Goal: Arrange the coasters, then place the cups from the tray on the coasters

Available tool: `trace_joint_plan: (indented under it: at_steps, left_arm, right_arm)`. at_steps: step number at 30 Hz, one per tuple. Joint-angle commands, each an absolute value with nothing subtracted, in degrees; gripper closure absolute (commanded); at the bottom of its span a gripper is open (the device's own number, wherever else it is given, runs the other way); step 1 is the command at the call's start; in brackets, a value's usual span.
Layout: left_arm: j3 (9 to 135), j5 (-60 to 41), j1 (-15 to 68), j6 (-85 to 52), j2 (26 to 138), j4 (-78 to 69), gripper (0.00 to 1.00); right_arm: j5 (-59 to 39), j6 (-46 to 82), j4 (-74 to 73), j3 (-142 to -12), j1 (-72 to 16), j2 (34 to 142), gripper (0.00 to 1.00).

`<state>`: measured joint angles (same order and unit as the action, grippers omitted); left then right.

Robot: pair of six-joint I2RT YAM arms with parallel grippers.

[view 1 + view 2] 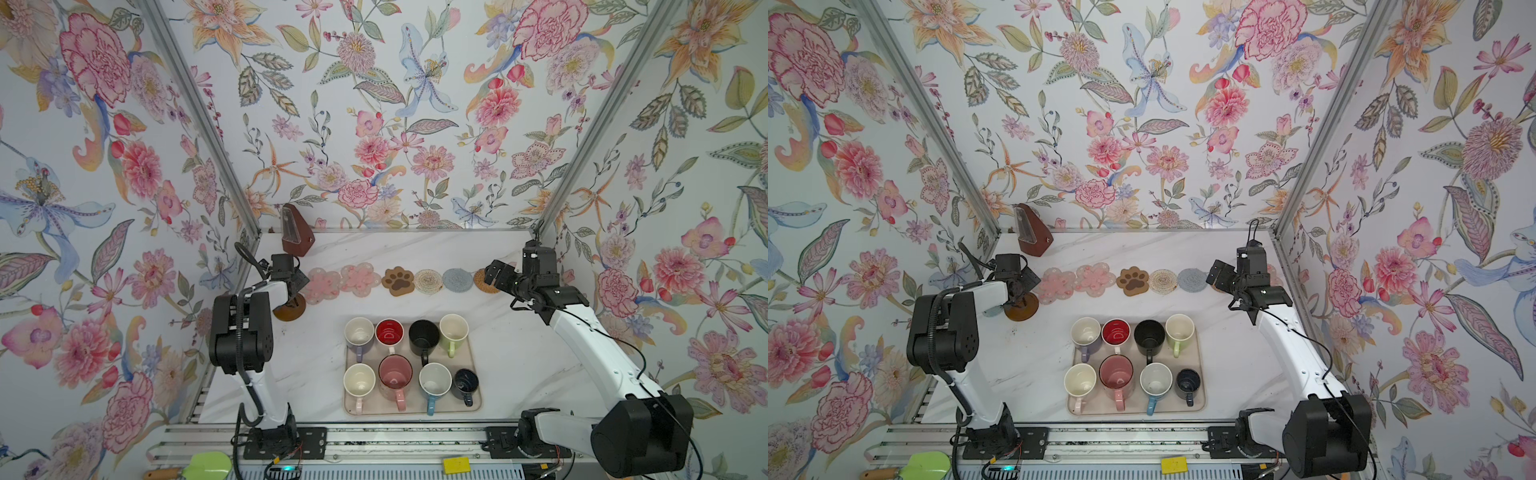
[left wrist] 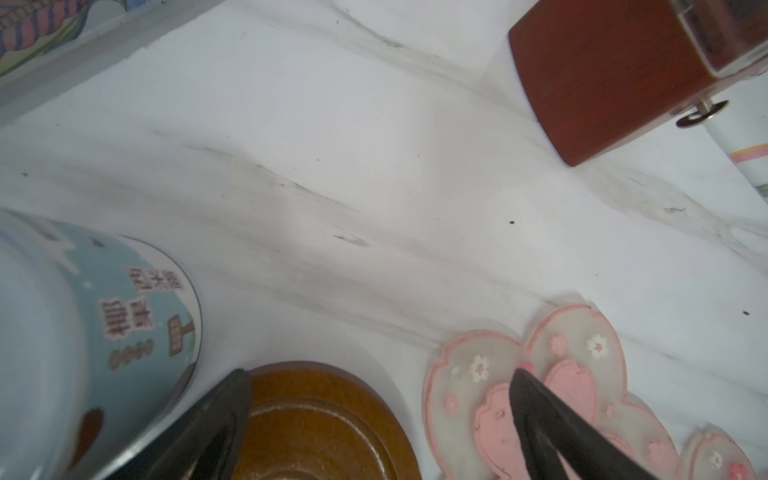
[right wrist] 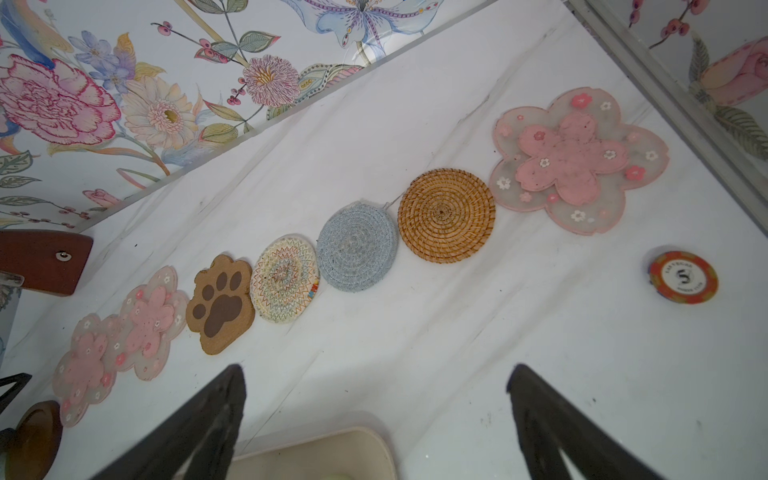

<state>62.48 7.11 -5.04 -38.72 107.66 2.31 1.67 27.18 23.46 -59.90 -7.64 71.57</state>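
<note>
Seven coasters [image 3: 357, 245] lay in row along back of table [image 1: 519, 353]; brown disc coaster [image 2: 324, 419] sat out of line, below left hand [image 2: 380, 376]. All eight mugs [image 1: 395, 372] stood on tray [image 1: 415, 409], none placed yet. Left hand and right hand [image 3: 376, 370] both gaped wide, empty. Arranging judged nearly finished.

Both top views: the right gripper [image 1: 492, 277] covers part of the rattan coaster [image 1: 478, 283]; its arm hides the flower coaster [image 3: 577, 160] beyond. The left gripper [image 1: 296, 289] overlaps the disc [image 1: 286, 313]. Left wrist view: the can [image 2: 83, 332] beside the gripper is blurred and edge-cut. Right wrist view: the tray [image 3: 316, 453] between the fingers [image 3: 208, 415] is cut off; chip [image 3: 683, 277] lettering too small to read.
</note>
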Motion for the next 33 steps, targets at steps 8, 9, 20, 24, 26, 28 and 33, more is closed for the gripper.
trace_joint_plan:
  at_steps: [8, 9, 20, 24, 26, 28, 33]
  left_arm:
    - [62.31, 4.91, -6.12, -38.14, 106.87, 2.81, 0.01]
    - [61.83, 4.04, -5.98, -38.39, 106.18, 2.39, 0.01]
    - [61.26, 1.77, -3.36, -39.18, 103.32, 5.93, 0.01]
    - [61.17, 1.5, -2.91, -39.72, 104.26, 6.07, 0.01]
    - [61.26, 1.14, -2.82, -40.03, 104.89, 6.06, 0.01]
    - [61.37, 0.89, -2.78, -40.3, 105.53, 6.02, 0.01]
    - [62.39, 0.92, -2.72, -40.68, 107.03, 5.66, 0.01]
  right_arm:
    - [2.71, 26.62, 25.4, -59.41, -6.96, 69.88, 0.01]
    - [2.64, 26.65, 25.41, -59.41, -6.88, 69.87, 0.01]
    - [2.41, 26.66, 25.32, -59.24, -6.9, 70.05, 0.01]
    - [2.26, 26.65, 25.21, -59.06, -6.94, 70.06, 0.01]
    - [2.28, 26.63, 25.16, -59.06, -6.91, 70.09, 0.01]
    - [2.31, 26.7, 25.22, -59.06, -6.87, 70.05, 0.01]
    - [2.25, 26.6, 25.14, -59.06, -6.83, 69.97, 0.01]
